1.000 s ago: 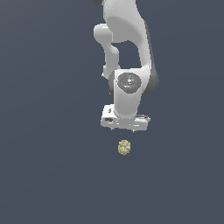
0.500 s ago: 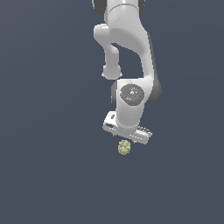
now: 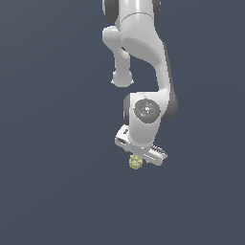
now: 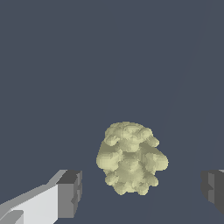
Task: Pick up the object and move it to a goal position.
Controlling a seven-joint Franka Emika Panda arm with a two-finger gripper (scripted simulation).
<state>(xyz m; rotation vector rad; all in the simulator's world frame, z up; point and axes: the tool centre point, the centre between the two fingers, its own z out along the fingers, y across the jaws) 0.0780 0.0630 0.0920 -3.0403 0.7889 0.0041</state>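
The object (image 3: 135, 163) is a small pale yellow-olive bumpy lump lying on the dark grey floor. In the exterior view the white arm hangs straight over it, and the hand's lower edge partly covers its top. In the wrist view the object (image 4: 130, 158) looms large between the two dark fingertips. My gripper (image 4: 142, 189) is open, one fingertip (image 4: 70, 193) on each side of the lump and both apart from it. From the exterior view the gripper (image 3: 139, 159) shows mostly as the hand's outer side; only the tips of its fingers peek out below.
Only the flat dark grey floor (image 3: 48, 191) surrounds the arm and the lump. No goal marker shows in either view.
The arm has come down steadily over the last second. The hand's lower edge, earlier well above the object, now reaches its top. The object has not moved.
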